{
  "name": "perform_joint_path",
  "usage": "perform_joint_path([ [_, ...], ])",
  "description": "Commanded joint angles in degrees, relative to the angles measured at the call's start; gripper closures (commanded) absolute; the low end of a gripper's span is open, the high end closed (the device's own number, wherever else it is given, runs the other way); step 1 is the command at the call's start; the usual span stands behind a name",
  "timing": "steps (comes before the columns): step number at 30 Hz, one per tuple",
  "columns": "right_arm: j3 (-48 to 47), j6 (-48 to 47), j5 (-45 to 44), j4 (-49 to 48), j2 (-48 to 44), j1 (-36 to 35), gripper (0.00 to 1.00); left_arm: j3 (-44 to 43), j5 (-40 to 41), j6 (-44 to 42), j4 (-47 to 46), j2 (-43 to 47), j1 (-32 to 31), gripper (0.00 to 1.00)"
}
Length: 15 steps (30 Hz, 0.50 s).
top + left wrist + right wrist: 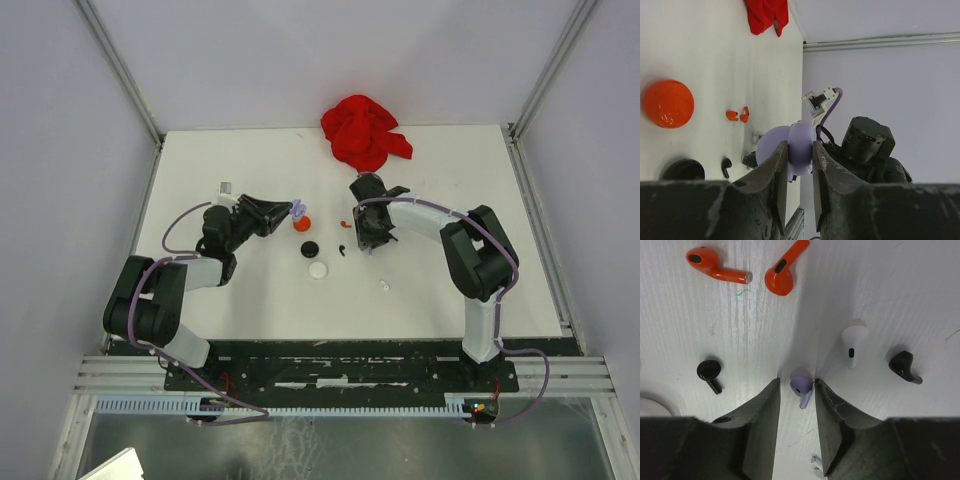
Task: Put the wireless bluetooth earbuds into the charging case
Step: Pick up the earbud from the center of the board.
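My left gripper is shut on an open lilac charging case and holds it above the table; the case also shows in the top view. My right gripper points down at the table, open. A lilac earbud lies between its fingertips, against the right finger. Around it lie two red earbuds, a white earbud and two black earbuds. Another white bud lies partly hidden behind the right finger.
A red round case, a black one and a white one lie mid-table between the arms. A crumpled red cloth lies at the table's far edge. A lone white earbud lies nearer the front.
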<state>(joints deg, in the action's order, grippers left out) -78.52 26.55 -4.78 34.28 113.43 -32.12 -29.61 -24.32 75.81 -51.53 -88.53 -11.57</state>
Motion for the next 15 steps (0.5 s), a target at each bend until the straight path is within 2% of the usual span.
perform_joint_path([
  [1,-1.99,0.79,-0.16,-0.88,0.83,0.23,0.59,-0.11,-1.17,-1.91,-3.93,-0.22,0.45,0.97],
  [10,-1.96,0.53,-1.05,-0.25,1.42,0.31,0.64,0.05,-1.17,-1.87,-3.93,-0.21,0.48,0.97],
  [15,-2.25,0.37,-1.70,0.18,1.71,0.37,0.74,0.12,-1.26,-1.91,-3.99,-0.15,0.48,0.97],
])
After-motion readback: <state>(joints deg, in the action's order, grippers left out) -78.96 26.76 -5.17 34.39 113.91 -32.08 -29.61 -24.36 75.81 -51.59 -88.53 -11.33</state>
